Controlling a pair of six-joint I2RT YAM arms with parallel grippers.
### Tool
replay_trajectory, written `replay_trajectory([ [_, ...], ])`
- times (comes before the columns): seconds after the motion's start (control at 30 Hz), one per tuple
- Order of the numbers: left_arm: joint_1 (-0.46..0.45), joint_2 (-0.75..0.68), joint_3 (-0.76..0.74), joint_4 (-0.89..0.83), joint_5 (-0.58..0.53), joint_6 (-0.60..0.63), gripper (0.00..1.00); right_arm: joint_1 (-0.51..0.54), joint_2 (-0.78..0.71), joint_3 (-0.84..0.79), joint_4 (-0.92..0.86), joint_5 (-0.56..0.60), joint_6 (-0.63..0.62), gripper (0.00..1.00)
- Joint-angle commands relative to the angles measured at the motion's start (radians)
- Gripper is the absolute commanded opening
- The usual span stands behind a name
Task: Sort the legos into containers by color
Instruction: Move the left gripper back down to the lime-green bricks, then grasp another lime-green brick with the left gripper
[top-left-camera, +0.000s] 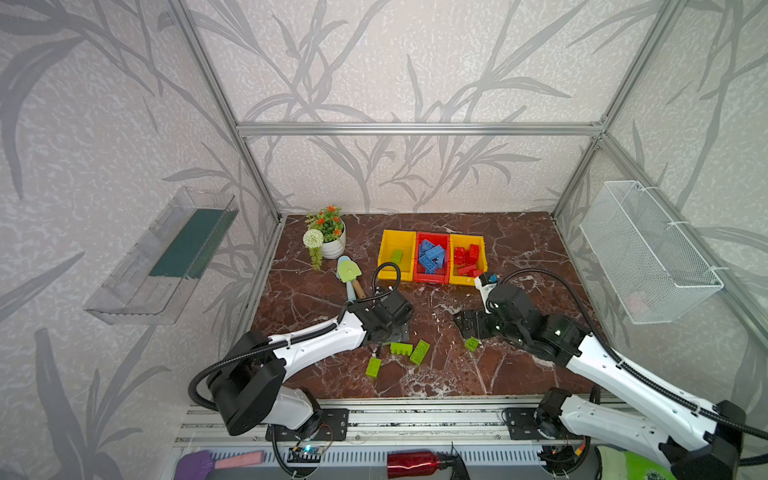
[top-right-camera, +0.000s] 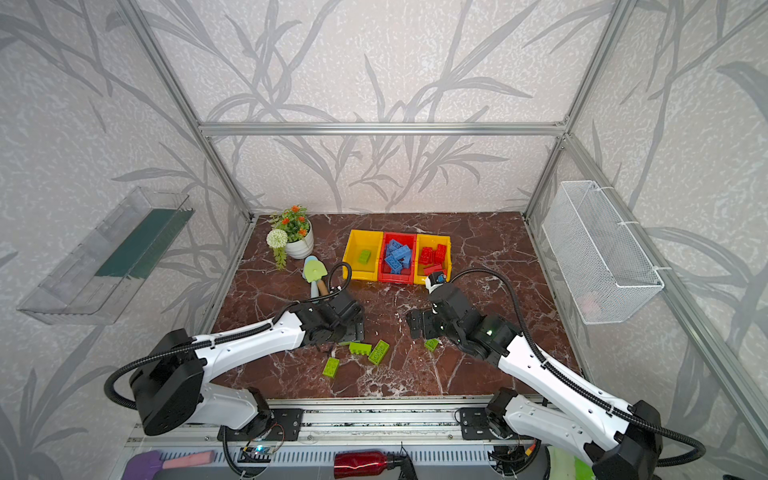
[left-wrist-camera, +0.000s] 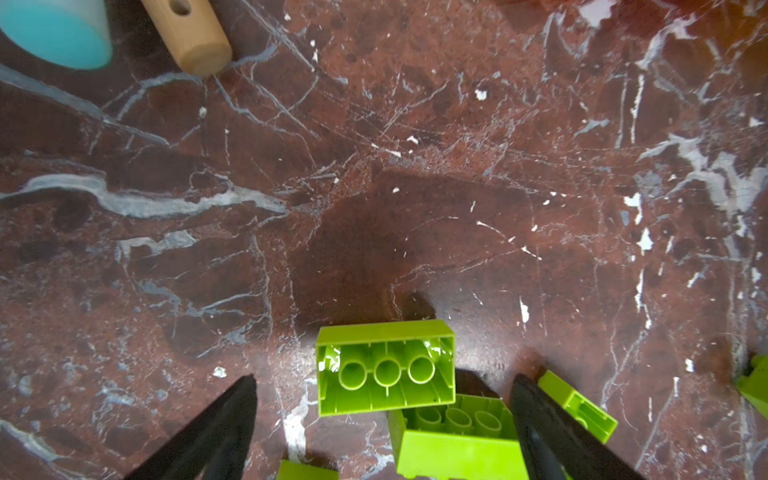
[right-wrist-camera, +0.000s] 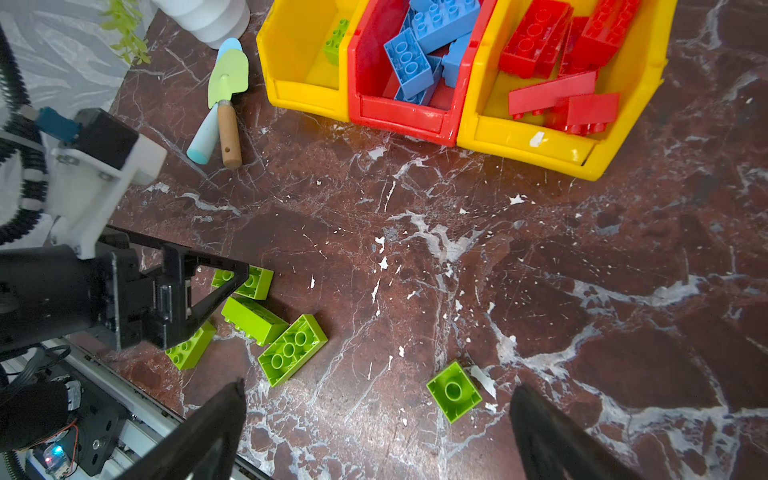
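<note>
I'm hovering the left gripper (left-wrist-camera: 383, 378), jaws apart and empty, over the cluster of green legos (top-left-camera: 401, 348) lying near-centre on the table (top-left-camera: 519, 249), while the right gripper (right-wrist-camera: 379, 386), also spread wide, is hanging just beside a small green brick (right-wrist-camera: 454, 390), the containers (top-left-camera: 431, 277) sitting farther back.

Red-brown marble tabletop (top-left-camera: 519, 257), white veins, scuffed with white flecks. Back left corner: white pot of fake flowers (top-left-camera: 333, 246). Near it lies a green toy trowel (top-left-camera: 349, 271) with a wooden handle, and a pale blue tool (right-wrist-camera: 203, 141) touches alongside. Back centre, three joined bins stand in a row: left yellow bin (top-left-camera: 386, 245), red bin (top-left-camera: 432, 277), right yellow bin (top-left-camera: 463, 279). Toward the front edge, four lime bricks (right-wrist-camera: 253, 320) lie loose and close together, two hollow side up. Small square lime brick (right-wrist-camera: 454, 390) lies apart from them, hollow side up.
</note>
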Motion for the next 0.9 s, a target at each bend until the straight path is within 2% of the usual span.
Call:
replay_trajectory([
  [0.0, -0.007, 0.026, -0.003, 0.010, -0.003, -0.025, 0.95, 0.004, -0.008, -0.016, -0.022, 0.027, 0.000, 0.99],
  [0.27, -0.010, 0.091, 0.015, 0.005, 0.024, -0.017, 0.90, 0.004, 0.006, -0.036, 0.004, 0.026, -0.012, 0.99],
  [0.6, -0.010, 0.156, 0.026, 0.002, 0.032, -0.012, 0.70, 0.003, 0.004, -0.038, 0.011, 0.046, -0.028, 0.99],
  [0.77, -0.010, 0.179, 0.054, -0.022, 0.015, 0.002, 0.54, 0.002, 0.003, -0.039, 0.010, 0.048, -0.032, 0.99],
  [0.87, -0.008, 0.185, 0.083, -0.050, -0.009, 0.019, 0.49, -0.002, 0.003, -0.037, 0.010, 0.049, -0.035, 0.99],
])
